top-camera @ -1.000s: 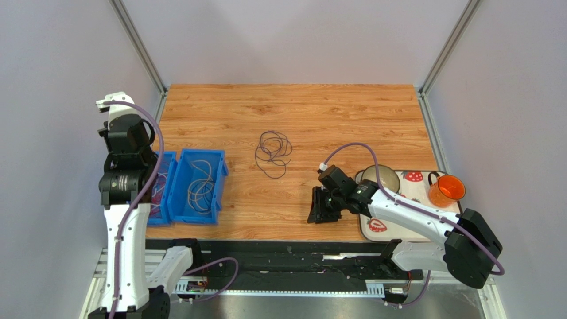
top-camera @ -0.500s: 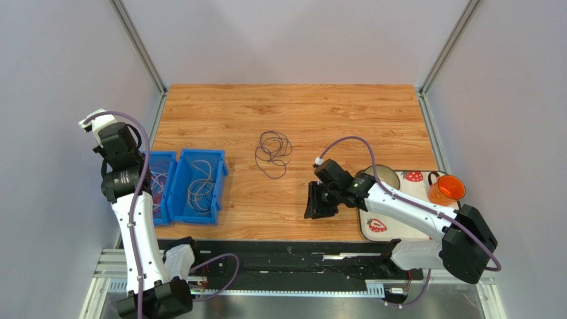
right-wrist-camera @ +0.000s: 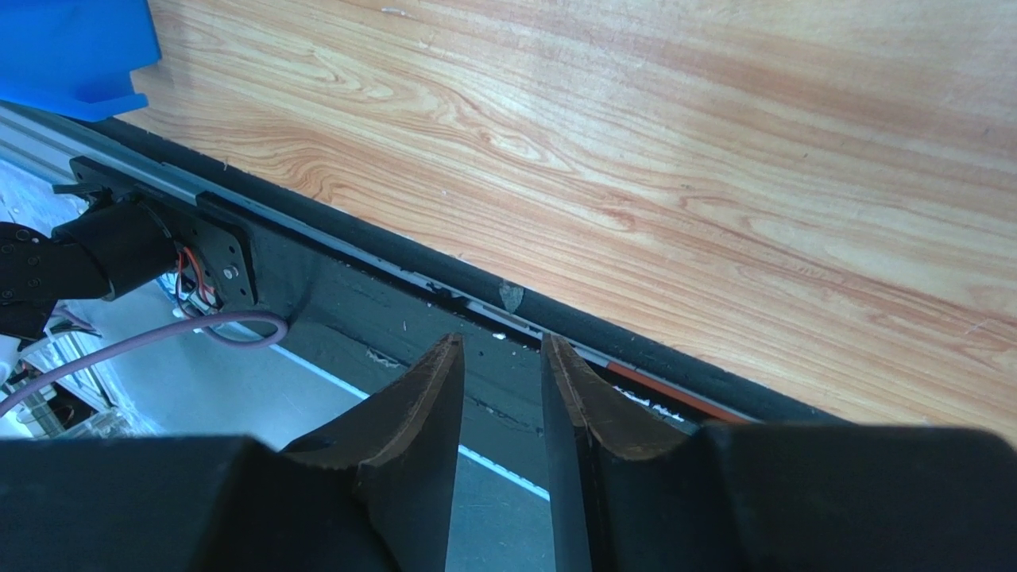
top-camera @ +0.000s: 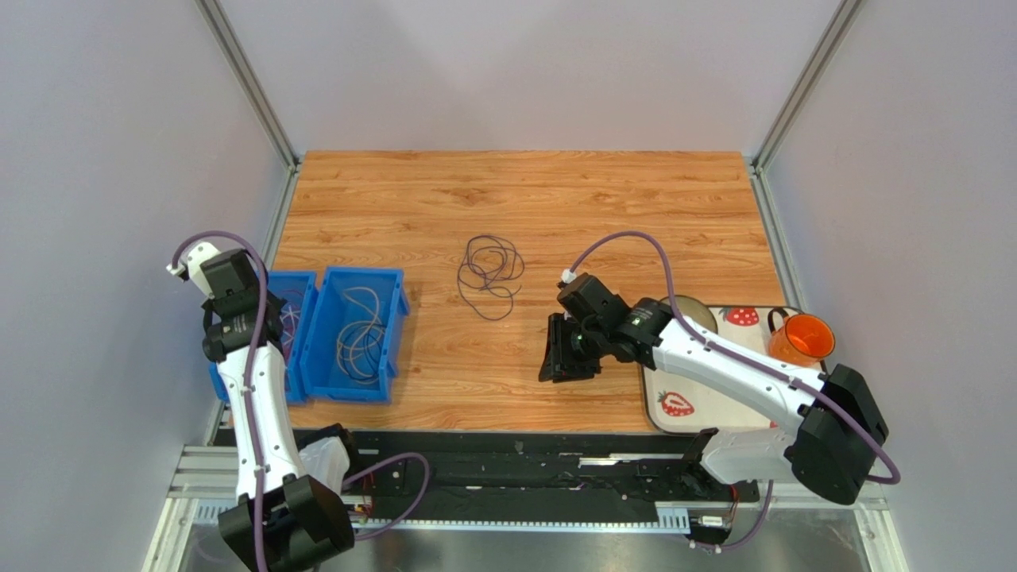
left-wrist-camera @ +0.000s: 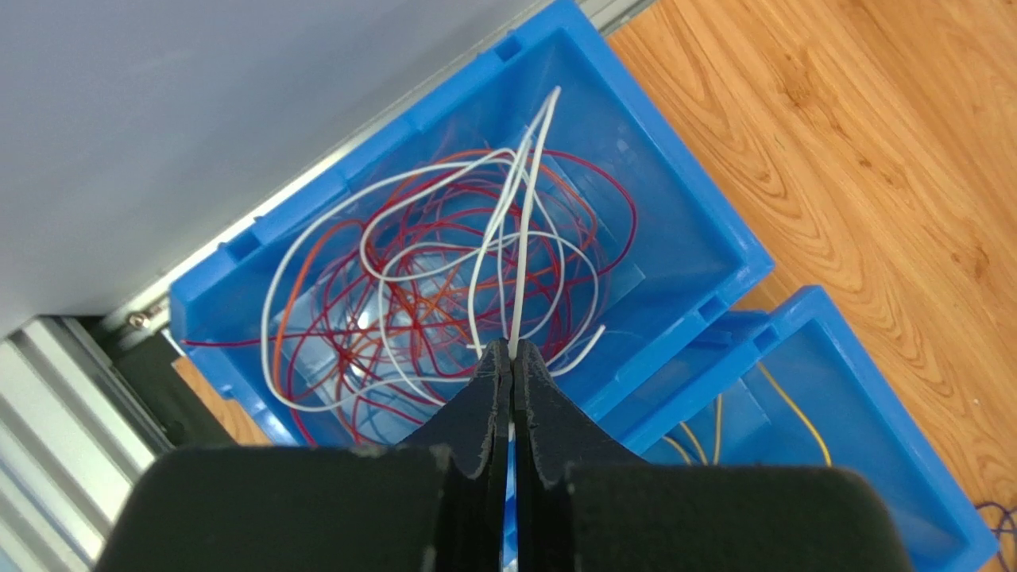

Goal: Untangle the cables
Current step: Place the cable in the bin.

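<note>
A tangle of dark grey and purple cables (top-camera: 489, 274) lies in loose loops on the wooden table (top-camera: 621, 215). Two blue bins stand at the left. The left bin (left-wrist-camera: 698, 209) holds red-orange cables (left-wrist-camera: 412, 298) and white ones. My left gripper (left-wrist-camera: 511, 349) hangs over it, shut on a white cable (left-wrist-camera: 525, 203) that runs down into the bin; in the top view the left gripper (top-camera: 235, 328) is over that bin (top-camera: 293, 312). The right bin (top-camera: 384, 312) holds thin pale and yellow cables (left-wrist-camera: 797, 414). My right gripper (top-camera: 566, 353) is open and empty, low over the table's near edge (right-wrist-camera: 573, 312).
A white tray (top-camera: 716, 411) with a bowl (top-camera: 686, 318) and an orange cup (top-camera: 800, 341) sits at the near right. Black rails and a lilac hose (right-wrist-camera: 143, 346) run below the table's front edge. Grey walls close in on both sides.
My left arm has swung down and nearer, bringing its gripper lower over the left bin. My right gripper has shifted a little to the left and farther from the table's edge.
</note>
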